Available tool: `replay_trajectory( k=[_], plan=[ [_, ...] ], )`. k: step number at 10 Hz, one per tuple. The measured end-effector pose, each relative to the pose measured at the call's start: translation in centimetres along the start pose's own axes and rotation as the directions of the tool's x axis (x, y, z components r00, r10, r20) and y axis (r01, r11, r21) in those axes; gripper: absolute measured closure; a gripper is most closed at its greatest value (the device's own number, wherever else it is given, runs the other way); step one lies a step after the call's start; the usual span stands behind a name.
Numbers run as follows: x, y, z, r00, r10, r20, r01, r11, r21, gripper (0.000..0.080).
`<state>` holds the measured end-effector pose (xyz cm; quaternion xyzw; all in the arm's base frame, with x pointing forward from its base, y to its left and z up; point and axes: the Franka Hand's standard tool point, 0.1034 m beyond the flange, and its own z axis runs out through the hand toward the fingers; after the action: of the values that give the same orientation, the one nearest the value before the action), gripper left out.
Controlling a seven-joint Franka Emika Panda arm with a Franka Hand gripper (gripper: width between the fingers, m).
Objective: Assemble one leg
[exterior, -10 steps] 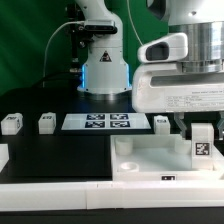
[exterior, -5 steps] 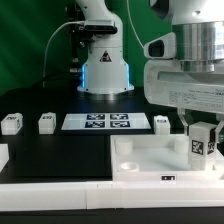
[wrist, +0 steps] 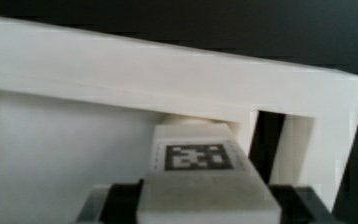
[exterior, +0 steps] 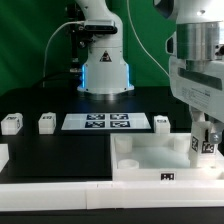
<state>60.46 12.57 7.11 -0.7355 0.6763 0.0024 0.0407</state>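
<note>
My gripper (exterior: 209,138) is shut on a leg (exterior: 208,143), a small white block with a black-and-white tag, held at the far right of the exterior view over the right end of the wide white tray (exterior: 150,160). In the wrist view the held leg (wrist: 197,160) sits between my dark fingers (wrist: 130,205), its far end close to the tray's rim (wrist: 158,70), near the corner. Whether it touches the tray is unclear. Three other legs lie on the black table: two at the left (exterior: 11,122), (exterior: 46,122) and one behind the tray (exterior: 162,122).
The marker board (exterior: 105,122) lies flat at the middle back. The robot base (exterior: 105,70) stands behind it. A white part (exterior: 3,155) pokes in at the left edge. A long white bar (exterior: 60,190) runs along the front.
My gripper has turned with the leg in it, staying over the tray's right end.
</note>
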Motion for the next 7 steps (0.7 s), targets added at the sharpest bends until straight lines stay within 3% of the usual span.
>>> replay_trajectory(
  k=[1,2,3,4,5,7],
  plan=[
    [0.02,0.06,0.04,0.995,0.101,0.005,-0.101,0.995,-0.001,0.0506],
    [-0.14,0.08,0.05,0.994,0.110,0.007,-0.110,0.994,-0.001,0.0439],
    [-0.15,0.09,0.05,0.998,0.061,0.007,-0.061,0.998,-0.001,0.0241],
    [-0.16,0.09,0.06,1.000,0.025,0.007,-0.025,1.000,-0.001,0.0241],
    [-0.20,0.10,0.06,1.000,0.010,0.008,-0.010,1.000,-0.001,0.0173],
    [-0.12,0.09,0.05,0.973,-0.231,0.005,0.231,0.973,0.000,0.0153]
  ],
)
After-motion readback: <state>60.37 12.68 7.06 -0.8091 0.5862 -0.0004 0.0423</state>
